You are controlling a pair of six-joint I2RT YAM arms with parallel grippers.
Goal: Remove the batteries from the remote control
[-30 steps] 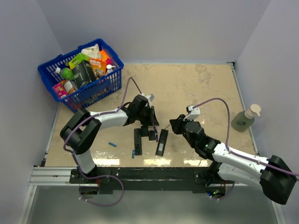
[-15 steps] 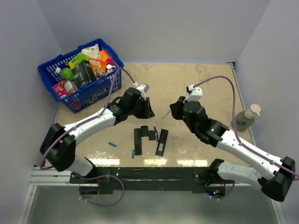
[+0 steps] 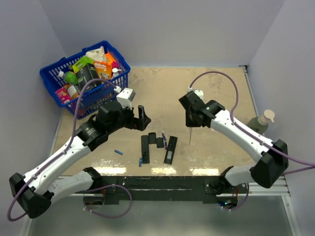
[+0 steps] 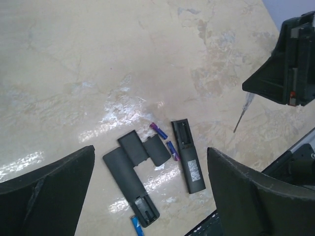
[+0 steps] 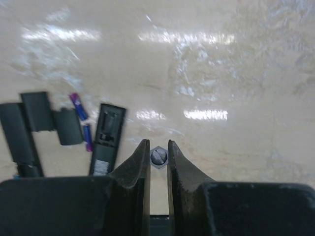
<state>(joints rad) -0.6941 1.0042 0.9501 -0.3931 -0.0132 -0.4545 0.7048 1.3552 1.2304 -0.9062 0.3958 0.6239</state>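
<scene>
Two black remote controls lie face down near the front edge with their battery bays open, the left remote and the right remote. Two purplish batteries lie between them. One blue battery sits at the left remote's end, and another blue battery lies further left. My left gripper hangs open and empty above the remotes. My right gripper is shut on a thin screwdriver pointing down at the table.
Two flat black covers lie beside the left remote. A blue basket full of groceries stands at the back left. A soap dispenser sits at the right edge.
My left gripper has pulled back from the remotes to the left and risen, its jaws going from nearly closed to wide open. The right arm has swung upward, carrying the screwdriver.
</scene>
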